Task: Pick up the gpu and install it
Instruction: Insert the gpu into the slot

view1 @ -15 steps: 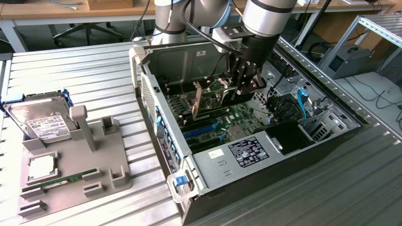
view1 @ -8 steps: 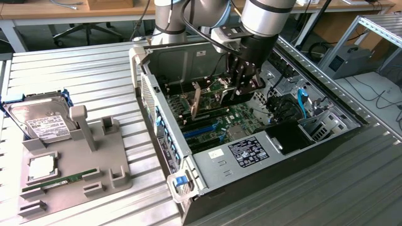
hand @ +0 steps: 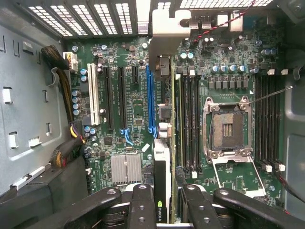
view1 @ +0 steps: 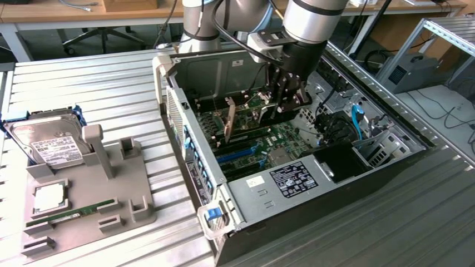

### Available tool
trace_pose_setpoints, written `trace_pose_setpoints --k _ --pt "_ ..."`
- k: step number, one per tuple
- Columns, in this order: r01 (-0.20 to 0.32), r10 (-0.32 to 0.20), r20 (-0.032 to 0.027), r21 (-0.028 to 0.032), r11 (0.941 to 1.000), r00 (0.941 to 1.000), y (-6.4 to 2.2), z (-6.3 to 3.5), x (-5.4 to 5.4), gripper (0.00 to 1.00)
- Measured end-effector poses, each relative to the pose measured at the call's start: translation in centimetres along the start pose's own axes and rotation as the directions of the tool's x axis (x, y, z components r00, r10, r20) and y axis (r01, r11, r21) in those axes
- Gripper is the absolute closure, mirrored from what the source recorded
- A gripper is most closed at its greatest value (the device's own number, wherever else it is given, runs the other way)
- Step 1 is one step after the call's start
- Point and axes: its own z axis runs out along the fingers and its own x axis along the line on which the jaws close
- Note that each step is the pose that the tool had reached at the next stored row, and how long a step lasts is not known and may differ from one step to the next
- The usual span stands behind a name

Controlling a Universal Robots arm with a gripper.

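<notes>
The gpu (hand: 162, 191) is a green card seen edge-on, with its silver end bracket (hand: 167, 28) toward the vented rear wall of the case. My gripper (hand: 164, 205) is shut on it, with a black finger (hand: 142, 202) on each side. The card hangs over the motherboard (hand: 138, 143), roughly in line with the long blue slot (hand: 151, 95) and just beside it. In the exterior view my gripper (view1: 284, 103) reaches down into the open computer case (view1: 297, 178), and the gpu (view1: 245, 114) stands upright on its edge above the board.
An empty CPU socket (hand: 228, 129), memory slots (hand: 188, 119) and a small heatsink (hand: 126, 168) lie around the card. Cables (hand: 64, 95) run along the case wall. Outside the case, a grey fixture (view1: 133, 183) holds a hard drive (view1: 48, 142), a processor (view1: 48, 197) and a memory stick (view1: 70, 213).
</notes>
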Motion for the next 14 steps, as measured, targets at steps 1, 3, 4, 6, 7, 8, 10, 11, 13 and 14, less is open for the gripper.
trace_pose_setpoints --k 1,3,4,6,7,8,10,11,13,14 --pt "0.0 0.0 0.0001 0.0 1.0 1.0 0.01 0.0 0.03 0.73" --pt "0.0 0.0 -0.0001 -0.0001 1.0 1.0 -0.01 -0.01 0.18 0.73" --pt "0.0 0.0 0.0 0.0 1.0 1.0 -0.01 -0.01 0.19 0.73" --pt "0.0 0.0 0.0 0.0 1.0 1.0 -0.01 -0.01 0.19 0.73" --pt "0.0 0.0 -0.0001 0.0 1.0 1.0 -0.01 -0.01 0.19 0.73" --pt "0.0 0.0 0.0 0.0 1.0 1.0 0.01 -0.01 0.19 0.73" --pt "0.0 0.0 0.0 0.0 1.0 1.0 0.08 -0.01 0.2 0.73" --pt "0.0 0.0 0.0 0.0 1.0 1.0 0.13 -0.01 0.2 0.73" --pt "0.0 0.0 0.0 0.0 1.0 1.0 0.27 -0.01 0.21 0.73" --pt "0.0 0.0 0.0 0.0 1.0 1.0 0.32 -0.01 0.21 0.73"
